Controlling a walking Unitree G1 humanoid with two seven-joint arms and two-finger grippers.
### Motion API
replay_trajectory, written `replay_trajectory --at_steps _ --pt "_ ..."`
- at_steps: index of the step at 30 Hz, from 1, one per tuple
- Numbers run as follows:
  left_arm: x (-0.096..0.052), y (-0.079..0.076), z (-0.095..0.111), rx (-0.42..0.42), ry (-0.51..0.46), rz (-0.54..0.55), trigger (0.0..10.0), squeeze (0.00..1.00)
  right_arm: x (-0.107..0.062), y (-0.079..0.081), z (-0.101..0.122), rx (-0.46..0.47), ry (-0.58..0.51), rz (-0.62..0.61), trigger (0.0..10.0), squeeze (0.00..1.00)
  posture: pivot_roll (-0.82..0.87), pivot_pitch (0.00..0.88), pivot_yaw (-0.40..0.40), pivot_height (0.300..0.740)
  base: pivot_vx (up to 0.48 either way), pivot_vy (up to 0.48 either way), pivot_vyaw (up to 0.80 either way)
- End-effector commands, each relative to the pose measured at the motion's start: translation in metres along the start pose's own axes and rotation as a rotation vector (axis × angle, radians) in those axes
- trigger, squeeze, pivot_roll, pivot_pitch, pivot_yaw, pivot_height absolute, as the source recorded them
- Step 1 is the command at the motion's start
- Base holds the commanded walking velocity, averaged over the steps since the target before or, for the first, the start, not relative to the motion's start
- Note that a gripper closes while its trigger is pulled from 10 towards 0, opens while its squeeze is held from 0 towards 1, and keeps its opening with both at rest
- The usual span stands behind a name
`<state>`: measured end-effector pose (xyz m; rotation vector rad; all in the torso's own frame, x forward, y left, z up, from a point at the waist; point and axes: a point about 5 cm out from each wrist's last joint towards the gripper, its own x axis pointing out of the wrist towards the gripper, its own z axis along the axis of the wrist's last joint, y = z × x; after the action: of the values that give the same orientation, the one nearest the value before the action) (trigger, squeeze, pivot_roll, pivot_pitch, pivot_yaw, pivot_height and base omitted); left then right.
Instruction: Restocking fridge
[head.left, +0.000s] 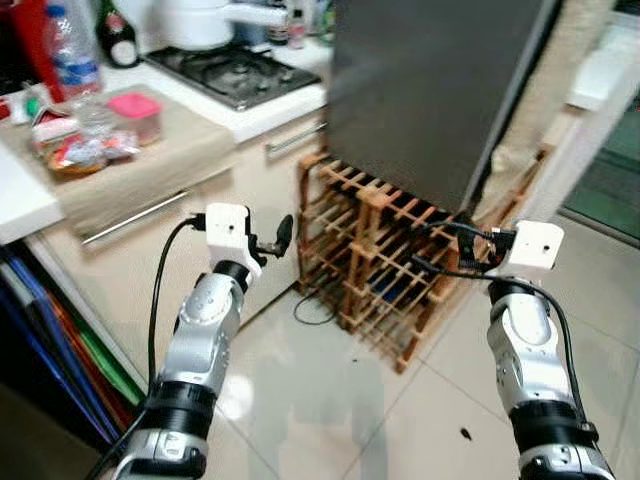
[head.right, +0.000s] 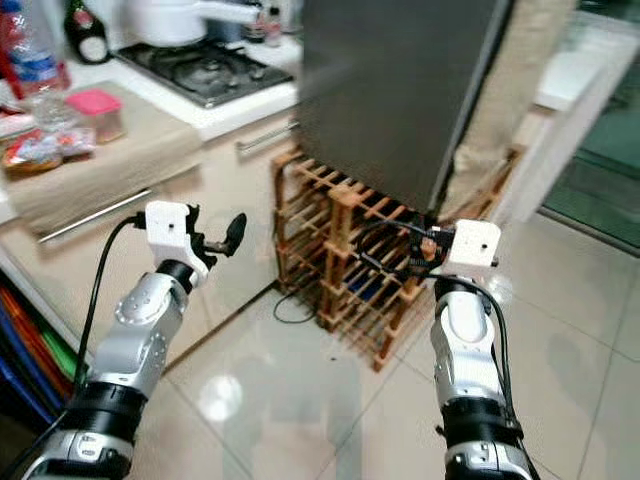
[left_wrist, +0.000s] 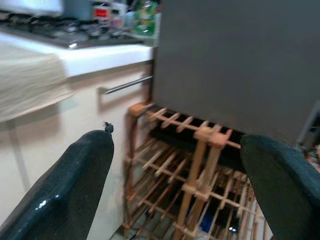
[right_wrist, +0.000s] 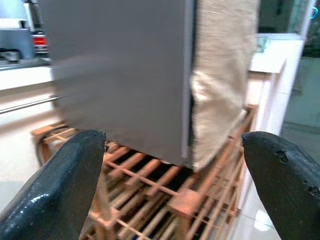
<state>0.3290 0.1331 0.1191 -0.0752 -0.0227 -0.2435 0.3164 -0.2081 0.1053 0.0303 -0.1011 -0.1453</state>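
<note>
Head views: nearest are the two silver arms. The left gripper (head.left: 272, 240) sits at about eight o'clock and the right gripper (head.left: 450, 250) at four; both hold nothing. Beyond them the fridge (head.left: 430, 90), dark grey and shut, fills twelve to one o'clock, standing on a wooden wine rack (head.left: 370, 260). Its door looks heavy, stiff and smooth, so I judge the best hold is the free edge beside the burlap cloth (head.right: 500, 110). At ten o'clock the counter (head.left: 20, 195) carries a pink-lidded tub (head.left: 136, 112), a water bottle (head.left: 72, 50) and wrapped food (head.left: 85, 152), probably light, the bottle slippery. At eleven o'clock sits a gas hob (head.left: 232, 72).

Left wrist view: the black fingers (left_wrist: 65, 195) are spread wide, framing the rack and a drawer handle (left_wrist: 125, 85).

Right wrist view: the fingers (right_wrist: 55, 185) are equally wide apart, aimed at the fridge's edge and the cloth. The rack could foul a low reach.
</note>
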Motion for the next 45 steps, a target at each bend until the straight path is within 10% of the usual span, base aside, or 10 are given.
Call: replay_trajectory --at_steps 1,12,13,18,19,21,22,44,45 --pt "-0.001 -0.011 0.001 0.01 -0.012 -0.051 10.0 0.0 -0.002 -0.005 -0.003 0.001 0.02 -0.018 10.0 0.0 0.01 0.0 0.016 0.74 0.0 -0.416 -0.71" --pt "0.004 -0.013 -0.003 0.005 0.03 -0.02 10.0 0.0 -0.005 -0.005 -0.008 -0.003 0.043 -0.017 10.0 0.0 0.0 0.0 0.026 0.74 0.0 -0.305 -0.71" --pt "0.005 -0.013 -0.001 -0.019 0.019 -0.031 10.0 1.0 -0.005 -0.003 -0.008 -0.02 0.05 -0.008 10.0 0.0 0.0 0.0 0.025 0.74 0.0 0.0 -0.69" --pt "0.007 -0.013 0.0 -0.052 0.019 -0.023 10.0 1.0 -0.003 0.001 -0.006 0.006 0.031 0.003 10.0 0.01 0.01 0.0 0.019 0.74 0.0 0.0 -0.12" --pt "0.007 -0.013 0.001 -0.086 0.013 -0.022 10.0 1.0 -0.002 0.002 -0.006 0.005 0.034 0.016 10.0 1.0 0.01 0.0 0.016 0.74 0.0 0.0 0.0" --pt "0.007 -0.009 0.001 -0.102 0.016 0.01 10.0 0.84 -0.002 0.003 -0.005 0.002 0.032 0.025 10.0 1.0 0.01 0.0 0.008 0.74 0.0 0.0 0.0" --pt "0.007 -0.002 -0.001 -0.117 0.027 0.075 10.0 1.0 -0.001 0.005 -0.004 0.003 0.029 0.038 10.0 1.0 0.02 0.0 0.004 0.74 0.0 0.0 0.0" --pt "0.003 -0.001 0.007 0.038 -0.006 0.065 10.0 1.0 0.003 0.018 -0.008 -0.026 0.06 0.119 10.0 1.0 0.03 0.0 -0.002 0.74 0.0 0.0 0.0" --pt "0.005 -0.003 0.009 0.056 -0.011 0.06 10.0 1.0 0.003 0.021 -0.004 -0.027 0.039 0.142 10.0 0.0 0.02 0.0 0.012 0.74 0.0 0.0 0.0"
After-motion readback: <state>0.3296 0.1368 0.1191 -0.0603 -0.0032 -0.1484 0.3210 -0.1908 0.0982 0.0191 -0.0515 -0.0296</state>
